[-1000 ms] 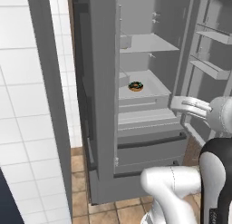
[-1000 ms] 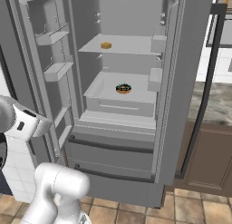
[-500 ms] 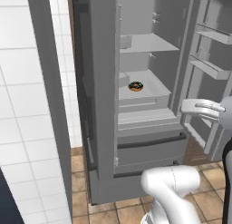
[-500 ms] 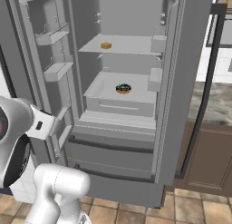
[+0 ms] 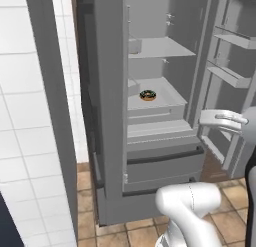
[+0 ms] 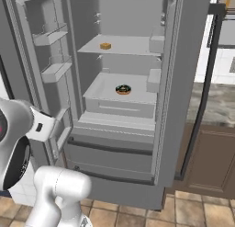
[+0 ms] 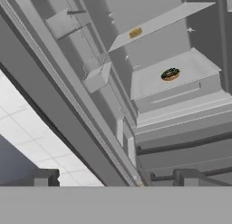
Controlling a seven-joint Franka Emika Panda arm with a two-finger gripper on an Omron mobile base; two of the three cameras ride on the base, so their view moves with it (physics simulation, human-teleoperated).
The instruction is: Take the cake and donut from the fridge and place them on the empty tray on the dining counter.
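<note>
The fridge point(image 6: 183, 83) stands with both doors swung open. The cake point(image 6: 105, 46), a small yellow-orange chunk, sits on the upper shelf and also appears in the hand view point(image 7: 135, 33). One shelf lower lies the chocolate-glazed donut point(image 5: 147, 95) point(image 6: 123, 89) point(image 7: 170, 74), alone on its pale shelf. My gripper point(image 7: 118, 178) is open, its two dark fingertips point(image 7: 45, 177) far apart with nothing between them. It hangs in front of the fridge, well short of the shelves, by the left door. The tray and the dining counter are out of view.
The left door's bins point(image 6: 55, 70) and the right door's bins point(image 5: 227, 73) jut out on either side of the opening. Closed drawers point(image 6: 114, 152) sit under the shelves. A white tiled wall point(image 5: 30, 141) stands to the left, a stone-topped brown cabinet point(image 6: 211, 161) to the right.
The arm has shifted a little in front of the fridge, its big white joint coming further into the right base view. Cake, donut and doors have not moved; the gripper stays open.
</note>
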